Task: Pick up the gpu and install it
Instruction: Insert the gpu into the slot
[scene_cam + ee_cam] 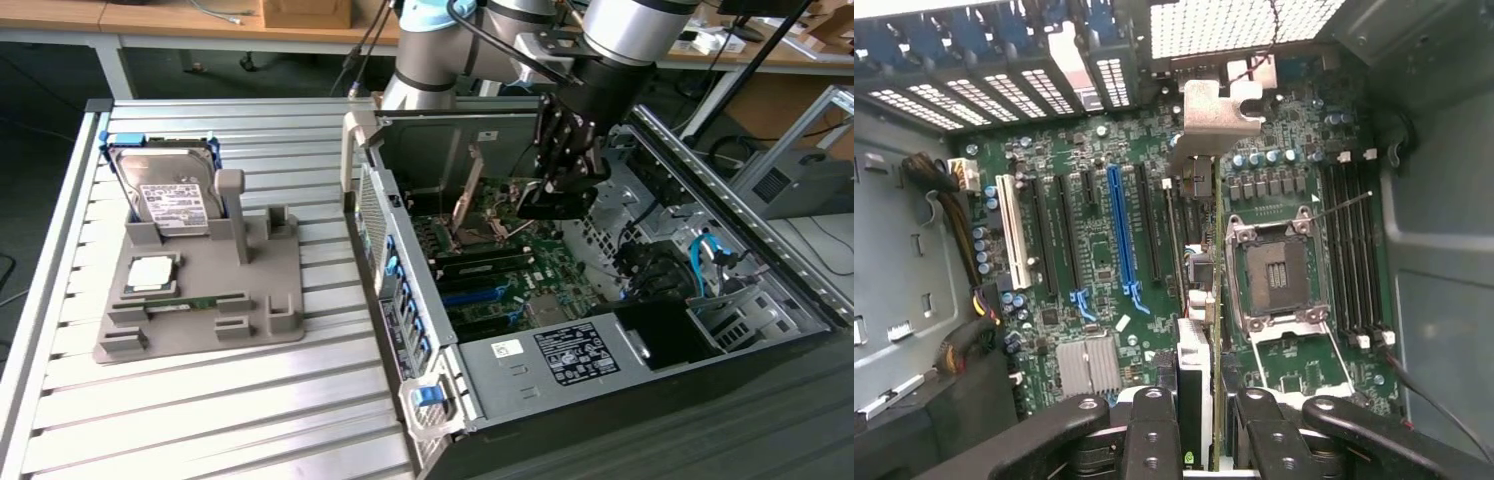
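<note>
we judge the gpu (1199, 330) to be light and stiff but fragile: a thin board that should be pinched along its upper edge or by the metal end bracket, never by the components or the contact edge, and kept straight so it does not flex. in the wrist view we see it edge-on, a slim dark blade with a silver bracket (1219, 110) at its far end and green board along one side. our gripper (1199, 425) is clamped on that upper edge, fingers narrow with the card between them. in the exterior view the gripper (558, 190) holds the card inside the open computer case (441, 385), above the green motherboard (1094, 260), just beside the blue slot (1119, 235) and the cpu socket (1279, 270).
</note>
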`<state>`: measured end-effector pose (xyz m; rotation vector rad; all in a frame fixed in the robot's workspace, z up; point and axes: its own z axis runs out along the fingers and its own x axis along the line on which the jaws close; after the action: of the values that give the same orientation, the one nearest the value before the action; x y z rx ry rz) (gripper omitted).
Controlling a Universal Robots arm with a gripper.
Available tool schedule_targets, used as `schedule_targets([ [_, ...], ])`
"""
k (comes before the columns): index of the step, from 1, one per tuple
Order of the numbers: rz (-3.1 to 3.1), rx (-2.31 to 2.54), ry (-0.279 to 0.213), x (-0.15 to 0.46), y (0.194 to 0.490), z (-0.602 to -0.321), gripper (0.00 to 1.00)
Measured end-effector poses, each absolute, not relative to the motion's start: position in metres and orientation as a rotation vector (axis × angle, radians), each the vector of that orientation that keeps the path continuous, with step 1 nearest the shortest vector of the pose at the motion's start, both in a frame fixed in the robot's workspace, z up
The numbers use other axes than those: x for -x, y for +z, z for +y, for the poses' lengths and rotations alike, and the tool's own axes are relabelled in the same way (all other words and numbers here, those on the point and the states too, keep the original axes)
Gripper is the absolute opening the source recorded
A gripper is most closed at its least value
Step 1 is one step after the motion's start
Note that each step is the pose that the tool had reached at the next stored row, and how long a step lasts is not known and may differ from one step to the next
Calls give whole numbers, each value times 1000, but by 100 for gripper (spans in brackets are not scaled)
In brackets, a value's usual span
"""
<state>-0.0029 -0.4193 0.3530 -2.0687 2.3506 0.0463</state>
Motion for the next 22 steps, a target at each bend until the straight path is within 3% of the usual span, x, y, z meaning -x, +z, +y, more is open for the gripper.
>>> schedule_targets([
  [22,2258,2172,47,3,353,-419,27],
])
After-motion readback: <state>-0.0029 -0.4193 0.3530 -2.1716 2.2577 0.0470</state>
